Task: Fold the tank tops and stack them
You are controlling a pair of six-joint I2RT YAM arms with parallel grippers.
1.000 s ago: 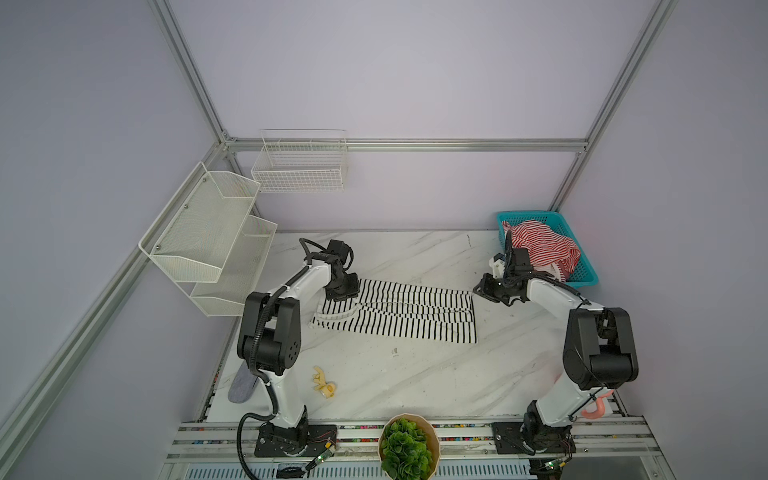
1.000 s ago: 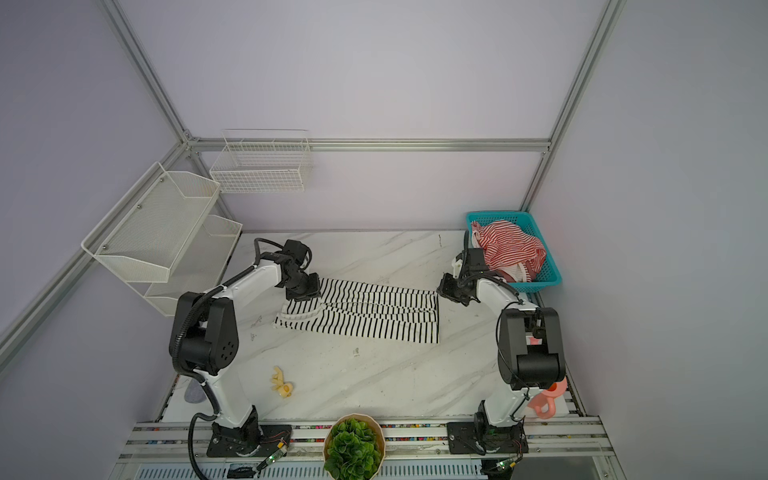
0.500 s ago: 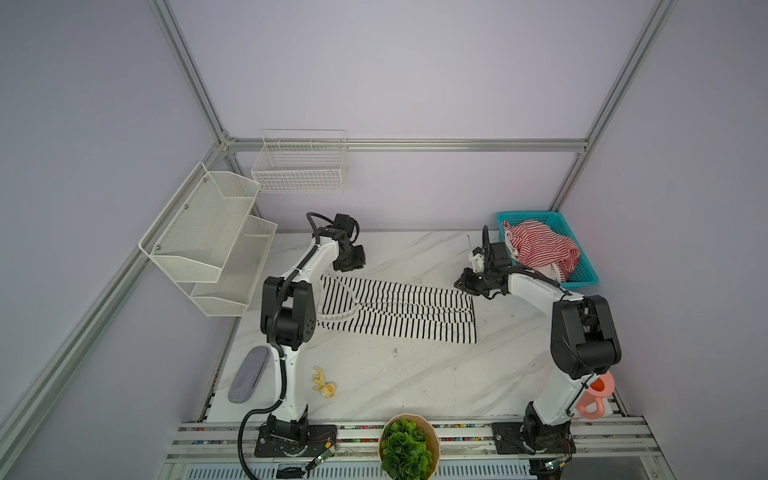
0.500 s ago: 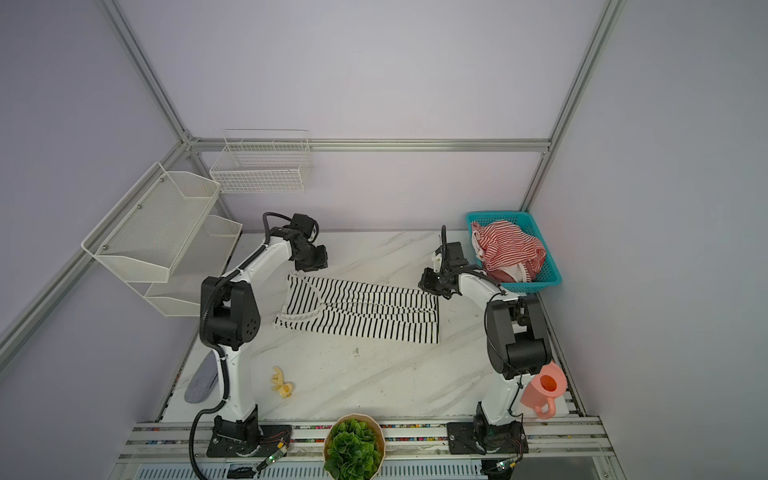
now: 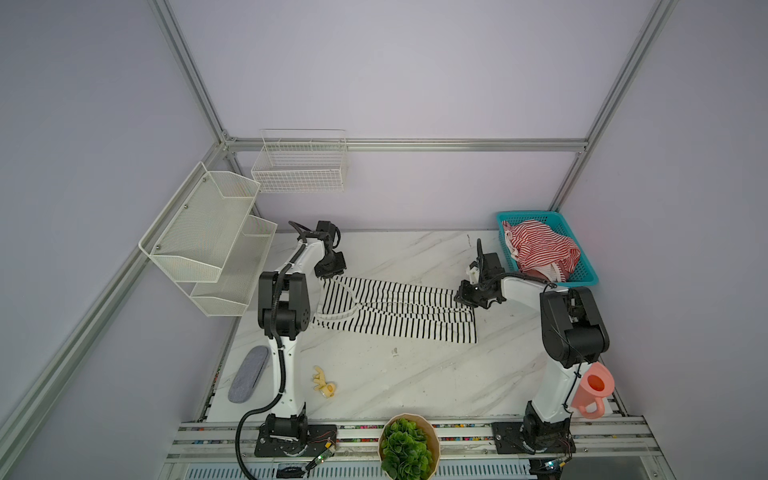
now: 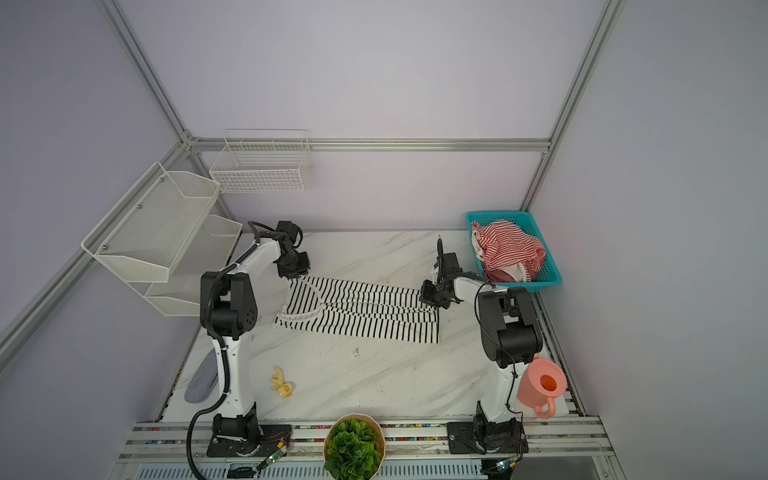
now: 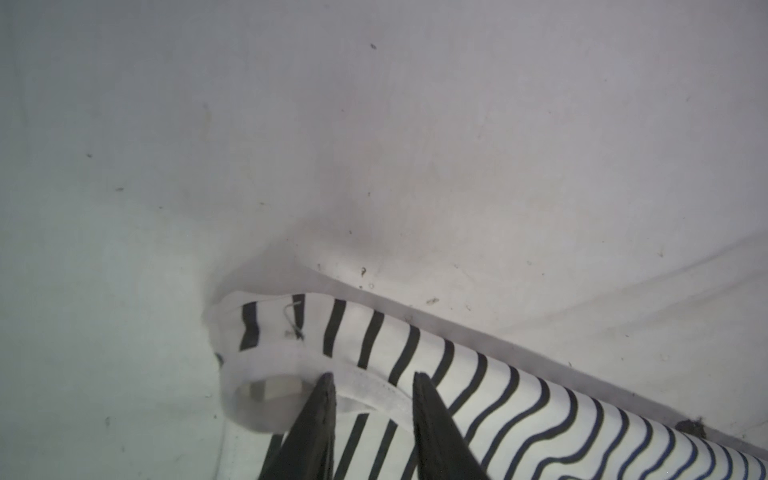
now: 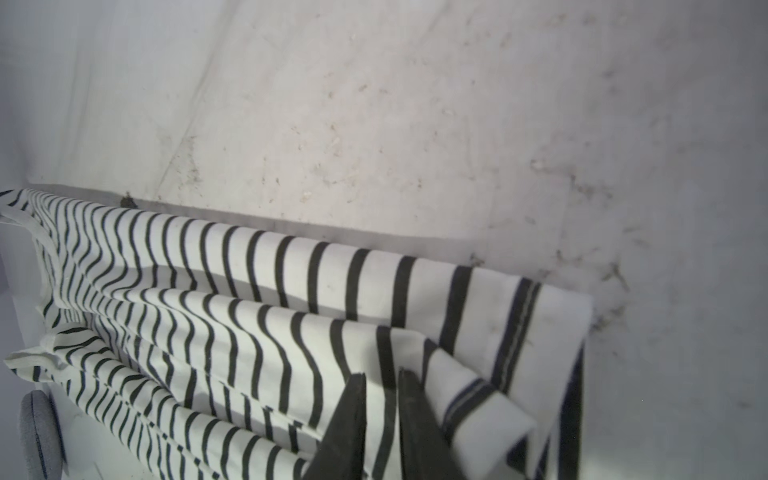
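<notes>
The black-and-white tank top (image 5: pixel 395 320) (image 6: pixel 361 316) lies stretched across the middle of the marble table, its far edge rippled into long folds. My left gripper (image 5: pixel 330 272) (image 6: pixel 296 274) (image 7: pixel 372 376) is part open around the white-trimmed strap (image 7: pixel 291 361) at its far left corner. My right gripper (image 5: pixel 465 297) (image 6: pixel 428 296) (image 8: pixel 382 374) is closing on the hem (image 8: pixel 511 332) at its far right corner, and that corner lies on the table. The red-and-white tank top (image 5: pixel 540 249) (image 6: pixel 507 245) lies crumpled in the teal basket (image 5: pixel 586 274) (image 6: pixel 550 276) at the back right.
A white mesh shelf (image 5: pixel 208 232) hangs on the left wall and a wire basket (image 5: pixel 299 166) on the back wall. A grey oval pad (image 5: pixel 248 374), a yellow toy (image 5: pixel 324 382), a potted plant (image 5: pixel 407 449) and a pink pitcher (image 5: pixel 592 392) sit along the front.
Both grippers have moved onto the striped top's far corners and narrowed onto the cloth. The left went back, then came forward; the right shifted left. The far edge lies as it did before.
</notes>
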